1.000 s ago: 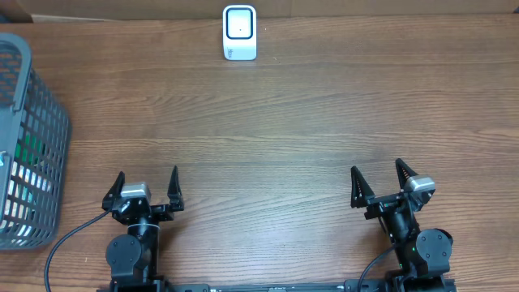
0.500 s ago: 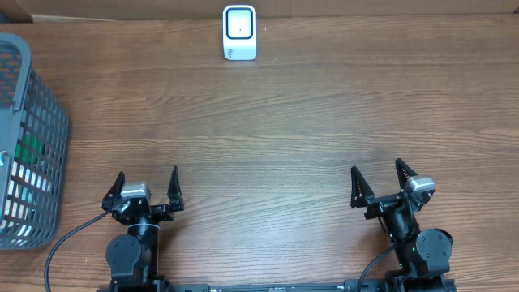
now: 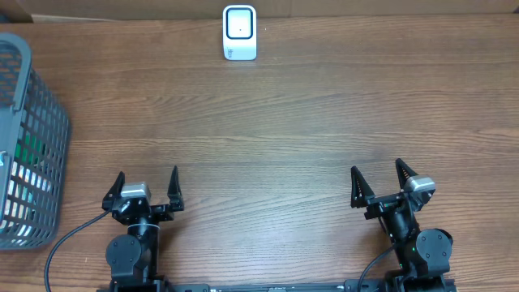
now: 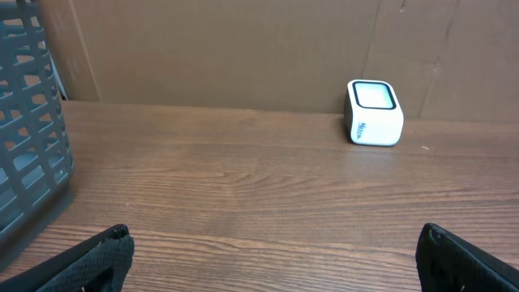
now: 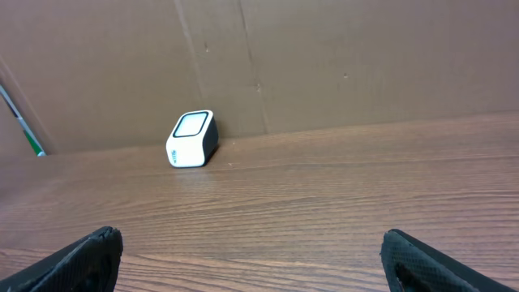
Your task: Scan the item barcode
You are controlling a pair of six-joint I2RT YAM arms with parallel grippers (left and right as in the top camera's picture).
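A small white barcode scanner [image 3: 240,32] with a dark-framed window stands at the table's far edge; it also shows in the left wrist view as the scanner [image 4: 374,112] and in the right wrist view as the scanner [image 5: 191,139]. A grey mesh basket [image 3: 24,146] at the far left holds items with green and white showing through its wall; which item they are I cannot make out. My left gripper [image 3: 147,188] rests open near the front edge, left of centre. My right gripper [image 3: 377,180] rests open at the front right. Neither holds anything.
A brown cardboard wall [image 4: 243,49] runs along the table's back edge behind the scanner. The basket wall [image 4: 28,138] rises at the left of the left wrist view. Bare wooden tabletop [image 3: 268,130] lies between both grippers and the scanner.
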